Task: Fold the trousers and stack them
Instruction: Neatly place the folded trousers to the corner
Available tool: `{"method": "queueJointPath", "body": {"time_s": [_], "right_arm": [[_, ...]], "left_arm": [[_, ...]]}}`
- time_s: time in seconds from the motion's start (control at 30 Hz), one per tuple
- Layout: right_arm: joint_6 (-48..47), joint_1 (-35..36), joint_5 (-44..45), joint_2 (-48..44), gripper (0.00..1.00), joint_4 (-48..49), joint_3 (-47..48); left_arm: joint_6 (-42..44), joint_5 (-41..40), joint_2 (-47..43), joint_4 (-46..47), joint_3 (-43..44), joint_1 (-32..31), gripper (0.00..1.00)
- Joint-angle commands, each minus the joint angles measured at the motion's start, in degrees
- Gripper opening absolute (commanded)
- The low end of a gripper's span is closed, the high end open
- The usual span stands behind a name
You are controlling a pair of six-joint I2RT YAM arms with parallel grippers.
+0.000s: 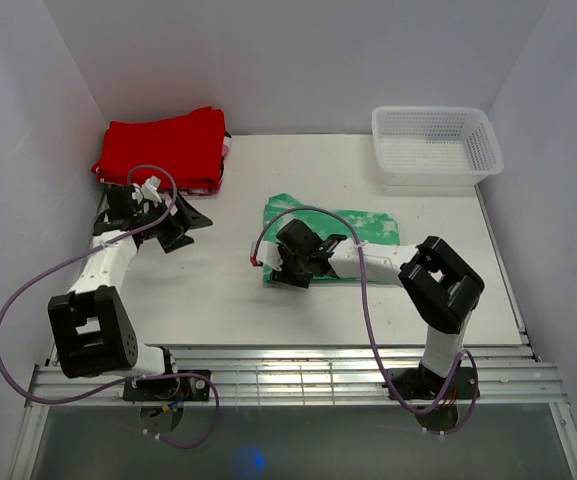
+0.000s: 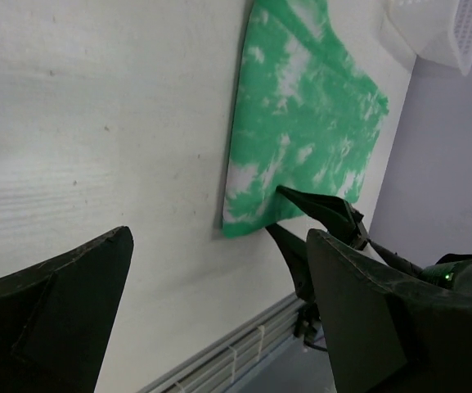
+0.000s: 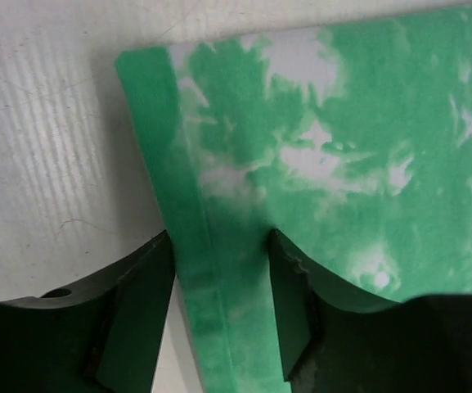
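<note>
Down at mid-desk with the right gripper (image 3: 219,241), fingers spread, straddling the near-left edge of the folded green-and-white tie-dye fabric trousers (image 1: 368,225), flat on the white desk (image 1: 218,290). Over at left, left gripper (image 1: 190,228) fingers wide apart, empty, near the folded plain red garment (image 1: 163,148). Far right, white plastic mesh basket (image 1: 435,143).

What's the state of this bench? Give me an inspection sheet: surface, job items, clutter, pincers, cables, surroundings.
Surface: white table, a few faint marks.
Job's things: trousers folded flat mid-table, not yet stacked.
Clutter: red folded garment at the far left corner; white mesh basket at the far right, looks empty.
Grippers: left pincer open over bare table, holding nothing; right pincer open, fingers straddling the trousers' edge band.
Cables: purple cables loop off each arm; the right one arcs over the trousers.
Surroundings: plain pale walls; metal rail along the near edge.
</note>
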Motion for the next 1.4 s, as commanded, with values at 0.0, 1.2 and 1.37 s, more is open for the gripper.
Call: {"method": "queueJointPath", "body": {"time_s": [0.0,1.2,1.37], "right_arm": [[-1.5,-0.1,2.8,1.9,0.52,4.3,-1.8],[35.8,-9.1,-21.7,1.4,0.08,11.8,8.0],[38.6,-9.2,-19.7,2.3,0.08,12.8,8.9]], "left_arm": [[-3.3,6.0,-0.8,2.6,-3.7,0.0,0.98],[-41.6,-15.6,23.2,55.4,-13.3,-31.1,0.90],[-45.4,-12.6,28.2,60.1,-12.5,-32.4,0.62]]}}
